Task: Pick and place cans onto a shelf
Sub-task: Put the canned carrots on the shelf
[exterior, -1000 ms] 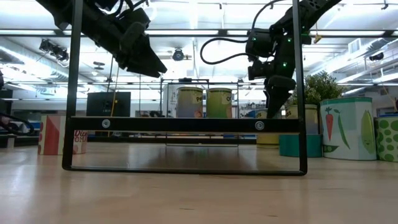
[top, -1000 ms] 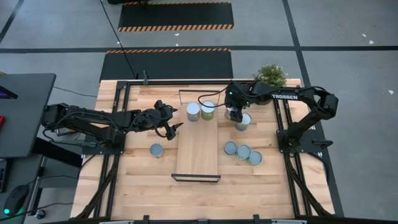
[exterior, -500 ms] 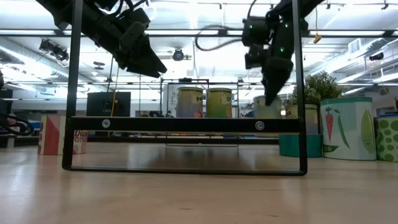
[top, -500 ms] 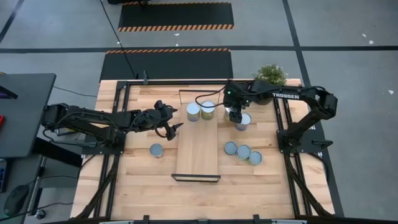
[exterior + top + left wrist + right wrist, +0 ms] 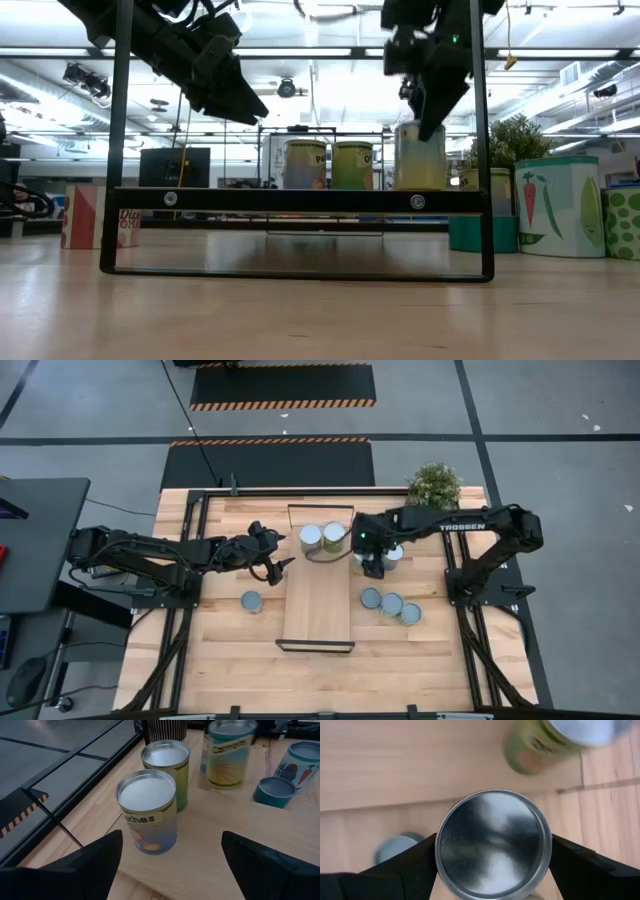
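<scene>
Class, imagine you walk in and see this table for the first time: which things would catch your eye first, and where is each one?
The right pincer grips a shiny-topped metal can in the air over the right edge of the long light-wood shelf. Two more cans stand side by side at the shelf's far end. The left pincer hangs open beside the shelf's left edge, holding nothing.

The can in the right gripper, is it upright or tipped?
Upright. The low view shows the can hanging with straight vertical sides under the right gripper, and the right wrist view shows its round top facing up.
</scene>
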Controlling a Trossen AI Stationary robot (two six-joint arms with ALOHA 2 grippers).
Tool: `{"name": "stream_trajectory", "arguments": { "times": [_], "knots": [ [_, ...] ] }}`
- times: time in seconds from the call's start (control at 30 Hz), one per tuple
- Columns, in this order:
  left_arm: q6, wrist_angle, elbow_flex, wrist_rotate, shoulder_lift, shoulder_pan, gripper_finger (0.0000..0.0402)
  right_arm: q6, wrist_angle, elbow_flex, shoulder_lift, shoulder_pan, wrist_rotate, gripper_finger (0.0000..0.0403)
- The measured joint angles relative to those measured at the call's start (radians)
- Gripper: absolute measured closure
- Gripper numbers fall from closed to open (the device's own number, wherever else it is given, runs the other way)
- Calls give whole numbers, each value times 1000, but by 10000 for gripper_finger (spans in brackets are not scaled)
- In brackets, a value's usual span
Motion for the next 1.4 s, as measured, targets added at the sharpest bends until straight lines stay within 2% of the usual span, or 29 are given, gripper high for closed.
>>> {"name": "stream_trajectory", "arguments": {
  "times": [0.13, 0.3, 0.63, 0.8, 0.97, 1.27, 1.4],
  "knots": [
    [0, 1, 0, 0, 0, 0, 56, 27, 31, 16, 0, 73, 13, 66],
    [23, 16, 0, 0, 0, 1, 56, 38, 151, 16, 1, 130, 45, 65],
    [24, 25, 1, 0, 0, 1, 56, 117, 218, 16, 2, 157, 51, 64],
    [24, 27, 1, 0, 0, 1, 56, 136, 226, 18, 19, 183, 96, 64],
    [25, 34, 1, 0, 0, 1, 56, 140, 188, 57, 88, 185, 107, 64],
    [24, 19, 1, 0, 0, 0, 56, 121, 18, 263, 234, 185, 110, 64],
    [19, 14, 1, 0, 0, 0, 56, 115, -33, 309, 279, 184, 113, 64]
  ]
}}
